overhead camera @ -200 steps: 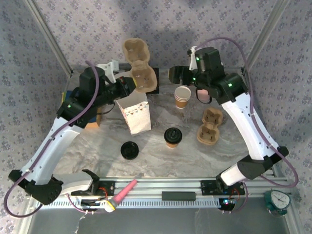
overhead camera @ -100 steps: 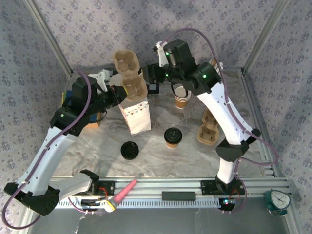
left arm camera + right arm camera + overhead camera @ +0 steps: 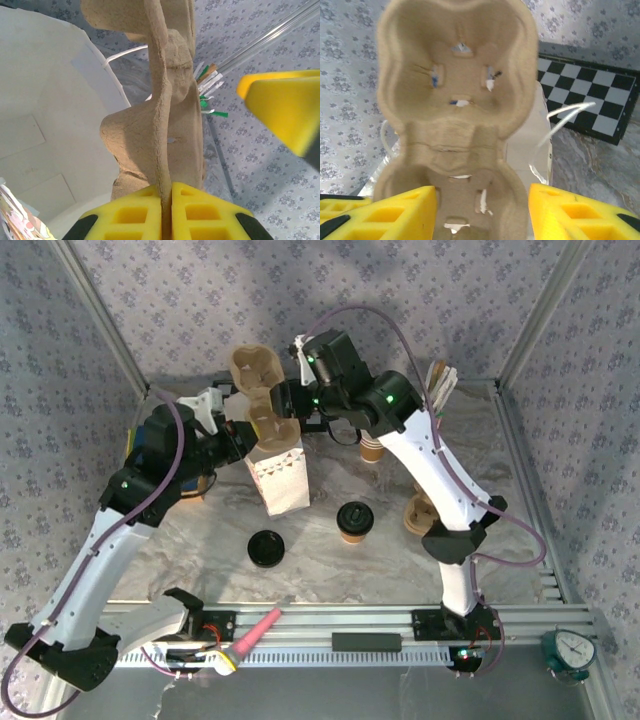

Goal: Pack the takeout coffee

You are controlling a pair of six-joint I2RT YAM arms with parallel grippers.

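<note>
The takeout coffee [image 3: 353,520], a small tan-brown paper cup with a black lid on it, stands alone at mid-table. My left gripper [image 3: 243,428] [image 3: 166,210] is shut on the lower edge of a brown pulp cup carrier [image 3: 262,390] [image 3: 170,100] and holds it upright over the open white paper bag [image 3: 280,480] [image 3: 45,125]. My right gripper [image 3: 287,400] [image 3: 482,210] is open, with both yellow fingers still short of the carrier [image 3: 455,100]. A gap shows between its right finger and the carrier's edge.
A stack of nested cups [image 3: 372,447] stands behind the right arm. A second pulp carrier [image 3: 425,510] lies to the right, a loose black lid [image 3: 266,548] at front left. A checkerboard [image 3: 590,95] lies behind the bag. A pink-handled tool [image 3: 255,632] rests on the front rail.
My right arm has swung left from above the stack of cups to the carrier, and its jaws have narrowed in front of it. The left arm has shifted the carrier slightly left.
</note>
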